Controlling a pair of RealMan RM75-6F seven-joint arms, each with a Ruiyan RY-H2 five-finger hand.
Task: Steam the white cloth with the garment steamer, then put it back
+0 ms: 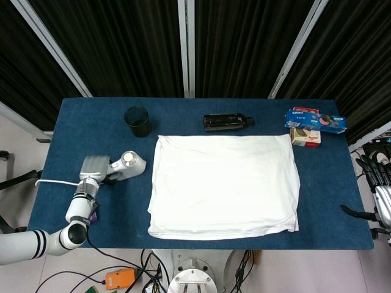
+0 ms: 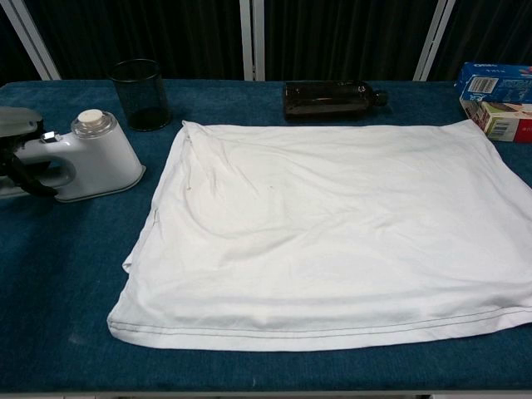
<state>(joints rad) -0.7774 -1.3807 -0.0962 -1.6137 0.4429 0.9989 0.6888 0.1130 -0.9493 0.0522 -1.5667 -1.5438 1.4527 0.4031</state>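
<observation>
While the white cloth (image 1: 225,185) lies spread flat over the middle of the blue desk (image 1: 324,207), the garment steamer (image 2: 81,158) sits on the desk just left of the cloth's upper left corner, its white body and round cap toward the cloth and its handle pointing away. The left robot hand (image 1: 93,168) is at that handle, dark fingers (image 2: 29,173) wrapped through the loop as the chest view shows it, so I judge it to be gripping the steamer, though the left edge of that view cuts the grasp off and it could be only resting there. A white cord runs from the steamer off the left side of the desk.

The step in hand looks like the very start: steamer grasped or nearly so, not yet over the cloth. The next move calls for lifting it clear of the desk and carrying it rightward over the cloth without dragging the cord or snagging the rumpled corner.

The right robot hand (image 1: 379,189) hangs well right of the cloth, off the desk's right edge, fingers apart and holding nothing.

Behind the cloth's left corner stands a dark cup (image 1: 138,121); its inside is too dark to tell any contents. A dark bottle (image 1: 226,122) lies on its side behind the cloth, and snack boxes (image 1: 313,125) are stacked at its far right corner.
</observation>
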